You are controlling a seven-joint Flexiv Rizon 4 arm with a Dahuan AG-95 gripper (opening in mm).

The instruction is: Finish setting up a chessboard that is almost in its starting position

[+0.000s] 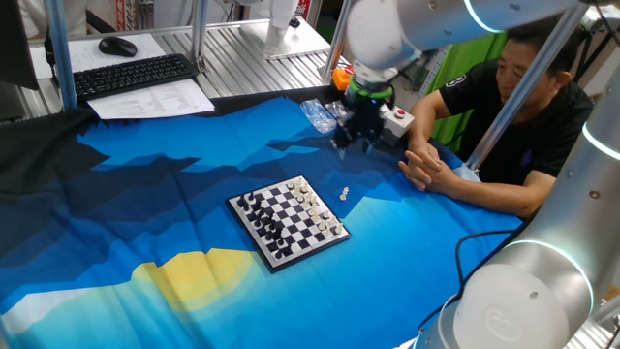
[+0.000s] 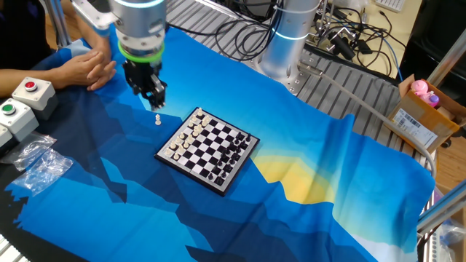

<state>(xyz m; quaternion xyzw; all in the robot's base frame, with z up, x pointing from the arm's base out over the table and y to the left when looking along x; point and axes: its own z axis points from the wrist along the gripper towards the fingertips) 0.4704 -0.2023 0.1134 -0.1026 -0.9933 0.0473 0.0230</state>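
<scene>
The chessboard (image 1: 289,221) lies on the blue cloth in the middle of the table, black pieces along its left side and white pieces along its right; it also shows in the other fixed view (image 2: 207,149). One small white piece (image 1: 344,193) stands off the board on the cloth, just beyond the white side, and it shows in the other fixed view too (image 2: 157,118). My gripper (image 1: 354,146) hangs above the cloth a little behind this loose piece, fingers pointing down and slightly apart, holding nothing; it also shows in the other fixed view (image 2: 155,102).
A person's hands (image 1: 426,167) rest on the cloth close to the gripper. A button box (image 1: 395,118) and a clear plastic bag (image 1: 318,114) lie behind it. A keyboard (image 1: 131,75) and papers sit at the far left. A cardboard box (image 2: 422,109) stands off the table, showing only in the other fixed view.
</scene>
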